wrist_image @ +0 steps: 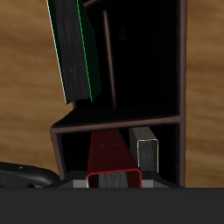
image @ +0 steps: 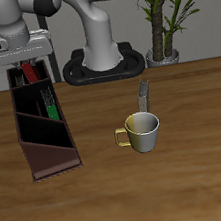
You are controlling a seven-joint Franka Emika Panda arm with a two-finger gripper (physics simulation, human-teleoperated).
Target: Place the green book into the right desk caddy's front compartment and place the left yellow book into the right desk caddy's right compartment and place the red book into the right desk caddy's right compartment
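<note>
While the exterior view sets the hand (image: 31, 60) over the far end of the right desk caddy (image: 49, 158) on the counter (image: 195, 180), the red book (image: 31, 71) hangs upright directly beneath it, the green book (image: 52, 104) already slotted nearby. From the wrist view, the hand (wrist_image: 114, 181) is clamped on the red book (wrist_image: 111, 156), which points straight down into the compartment (a grey book (wrist_image: 145, 147) stands just beside it), so lowering looks to be all that remains.

no readable text, labels or signs
</note>
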